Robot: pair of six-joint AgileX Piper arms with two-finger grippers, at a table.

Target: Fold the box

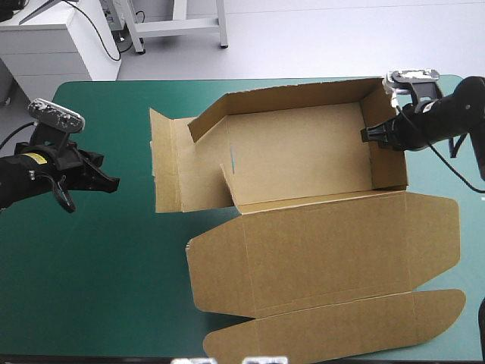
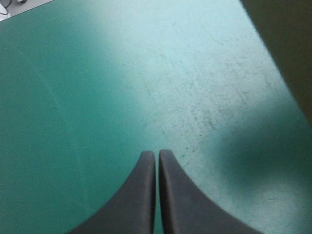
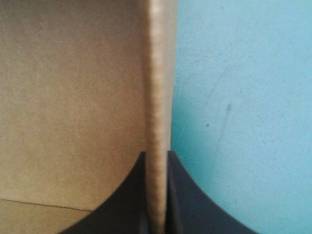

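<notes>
Ideally the right gripper (image 1: 367, 135), clamped on the box (image 1: 303, 152) wall by the table's (image 1: 98, 288) right edge, tucks slowly; the left gripper (image 1: 112, 183) hangs closed, empty.

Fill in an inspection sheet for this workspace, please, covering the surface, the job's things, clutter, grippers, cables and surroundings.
Surface: teal-green cover, bare apart from the box.
Job's things: brown box, an open tray; far and right walls raised, left end panel leaning out, partly raised, lid flat toward the near edge.
Clutter: nothing seen.
Grippers: left gripper over bare cover left of the box, jaws shut and empty; right gripper with jaws shut on the box's right wall, one inside and one outside.
Cables: black ones along both arms and by the white cabinet beyond the far edge.
Surroundings: grey floor, white cabinet and a metal frame beyond the far edge.
</notes>
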